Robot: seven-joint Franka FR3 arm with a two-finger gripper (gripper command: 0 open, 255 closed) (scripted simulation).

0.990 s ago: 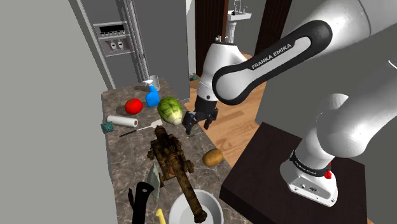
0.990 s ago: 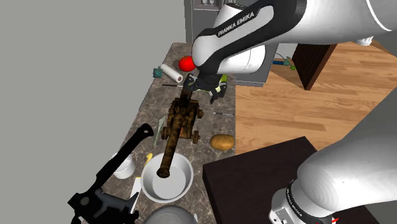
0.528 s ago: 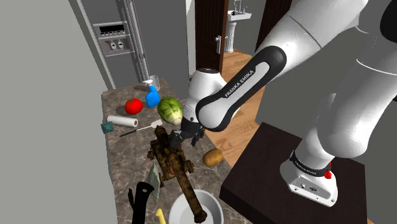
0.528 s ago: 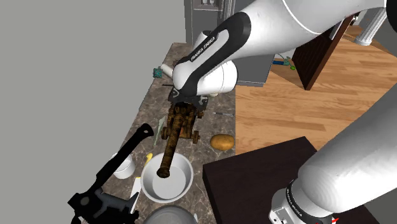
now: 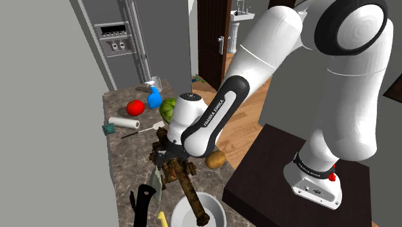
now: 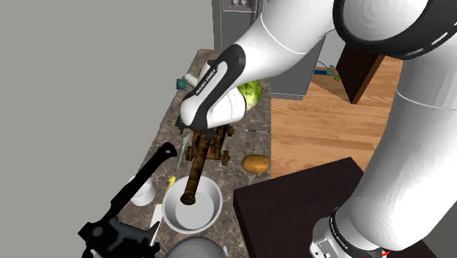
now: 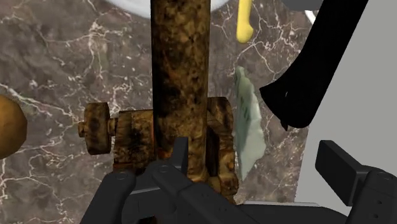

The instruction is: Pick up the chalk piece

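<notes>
Chalk piece [image 7: 248, 124]: a pale grey-green sliver lying flat on the marble counter [image 7: 51, 76], just beside the cannon's [image 7: 181, 83] wheel.
Gripper [image 7: 257, 167]: in the wrist view its fingers are apart and clasp nothing, above the cannon's carriage.
Shoulder view: the cannon's muzzle rests in a white bowl [image 5: 216, 207].
Hidden: the arm [image 5: 206, 119] covers half of the cabbage [image 5: 168, 108].
Cut off: the potato [image 7: 9, 127], at the edge of the wrist view.

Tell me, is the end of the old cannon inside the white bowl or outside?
Inside. The cannon lays its barrel over the rim of the white bowl, tip resting in the hollow.
</notes>
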